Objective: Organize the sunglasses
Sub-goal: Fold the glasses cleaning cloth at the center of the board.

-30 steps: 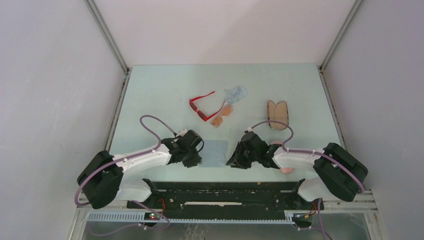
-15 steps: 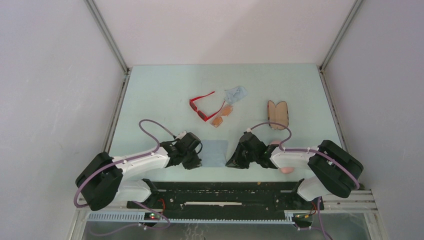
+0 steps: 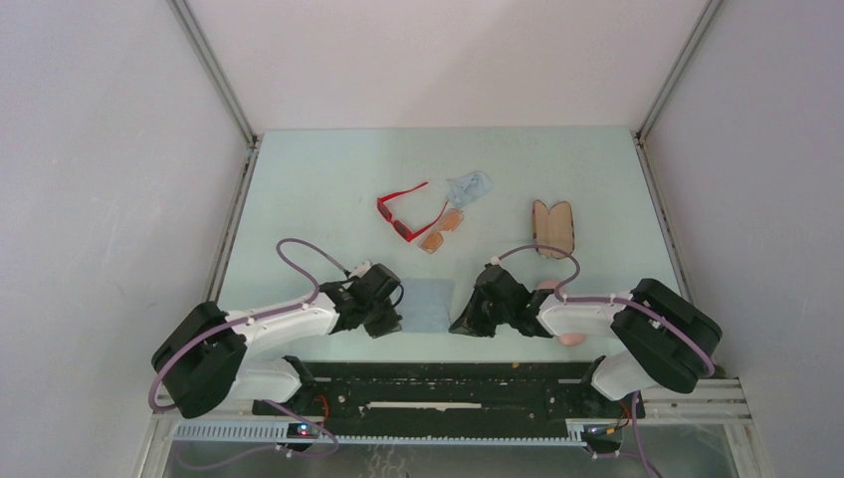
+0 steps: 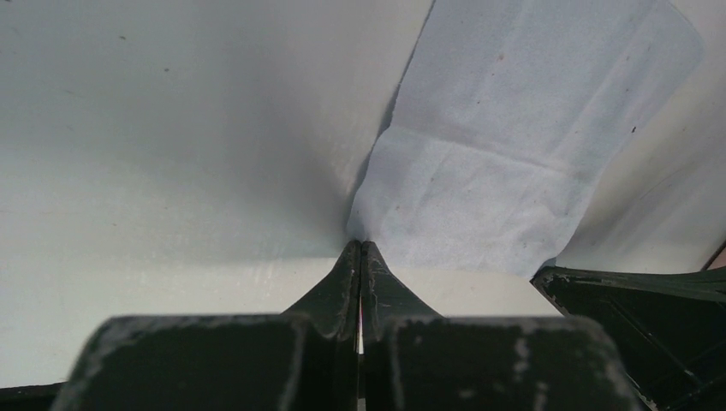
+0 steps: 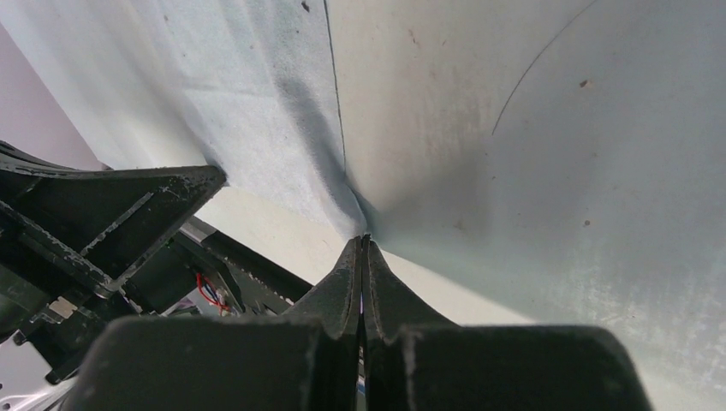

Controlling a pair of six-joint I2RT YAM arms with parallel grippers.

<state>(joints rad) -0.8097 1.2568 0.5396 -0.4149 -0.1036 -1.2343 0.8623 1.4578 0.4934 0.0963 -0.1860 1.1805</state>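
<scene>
Red-framed sunglasses (image 3: 393, 219) (arms unfolded) on the table (image 3: 318, 179), slim orange-lensed pair (image 3: 443, 231) just beside, rightward

The top camera looks down from behind me over the whole table (image 3: 328, 169). Wrist cameras look along my left gripper (image 4: 360, 248) and right gripper (image 5: 363, 244), close, meeting at one cloth (image 4: 514, 145) from opposite sides.

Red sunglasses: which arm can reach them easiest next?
Probably left. The red sunglasses lie almost straight ahead of the left pincer; the right pincer sits farther across. Both pinch the flat blue cloth, so either must let go.
</scene>
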